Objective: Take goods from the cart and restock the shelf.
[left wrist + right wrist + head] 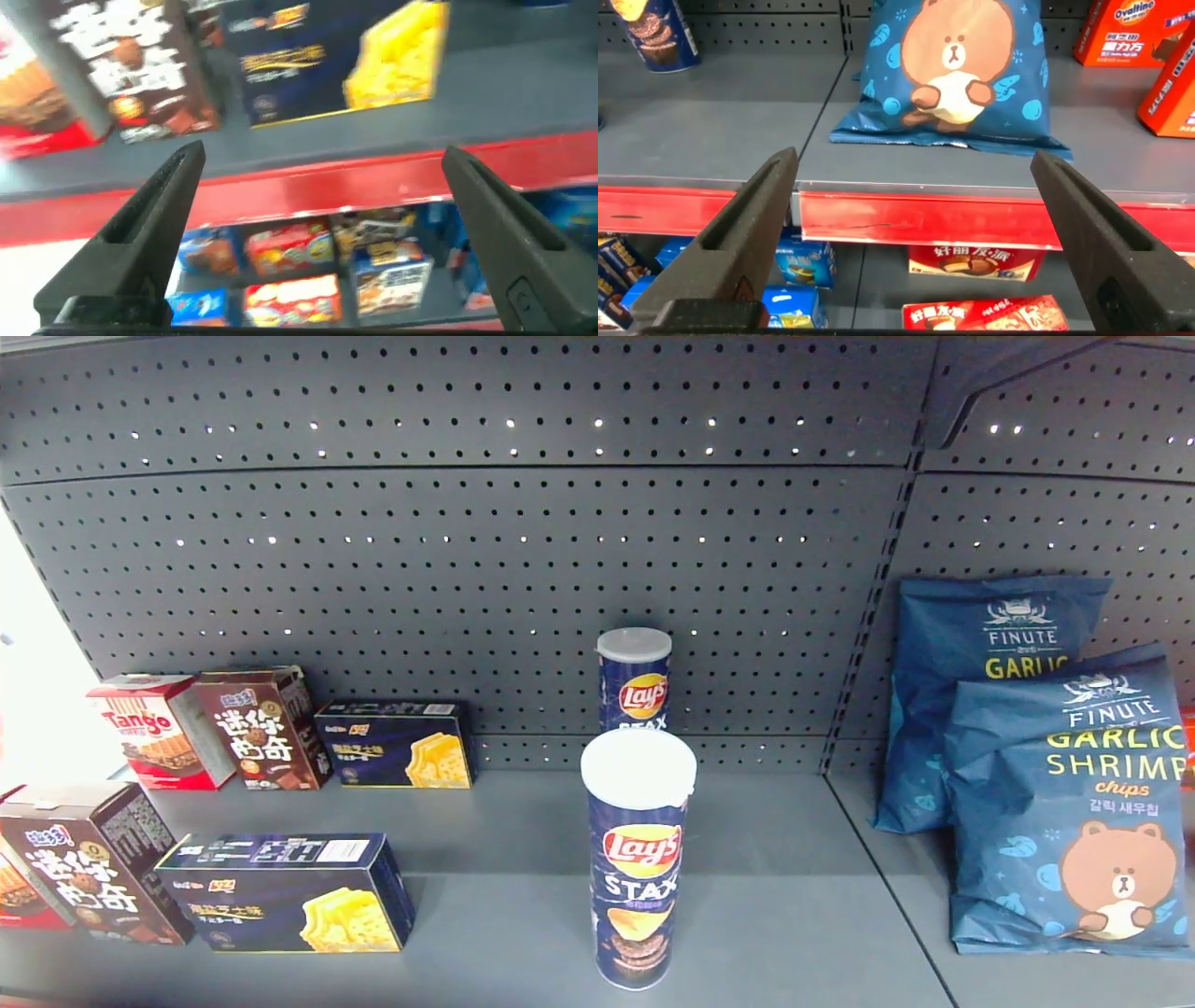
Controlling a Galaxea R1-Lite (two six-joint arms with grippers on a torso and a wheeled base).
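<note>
Soft, even light on the shelf (794,896); white glare floods the head view's left edge; pinpoints shine through the pegboard (467,569).

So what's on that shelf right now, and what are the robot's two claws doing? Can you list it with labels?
Middle of shelf: front can and back can, both upright, one behind the other.
Left side: snack boxes in two rows.
Right side: two blue chip bags, overlapping.
Left gripper: open, empty, before the shelf edge near the boxes.
Right gripper: open, empty, before the shelf edge facing a bag.
</note>
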